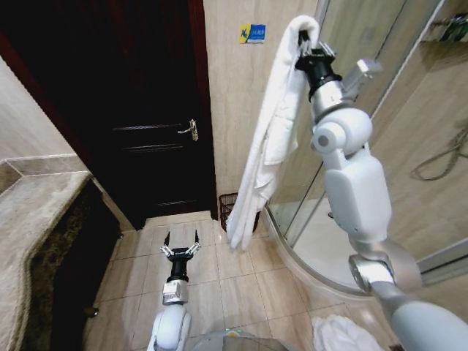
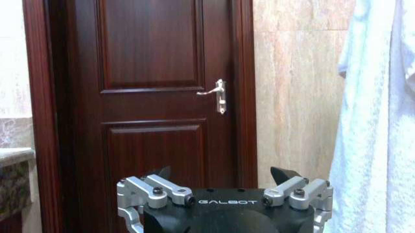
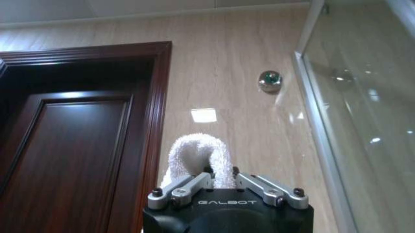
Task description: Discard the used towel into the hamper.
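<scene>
Dark wooden door: closed, lever handle on its right edge. Tiled floor in front of it.

White towel: raised high in the right gripper, whose fingers are clamped on the towel's top fold. From there it hangs in one long drape beside the wall, its lower end reaching down in front of the hamper.

Hamper: stands on the floor in the corner between the door and the glass shower enclosure. The hanging towel covers most of it; only part of the left side of the mesh is visible, and the contents cannot be made out.

Left gripper: held low over the floor tiles, fingers spread wide, holding nothing, well apart from the towel.

A second white cloth lies on the floor, cut off by the lower edge of the head view.
</scene>
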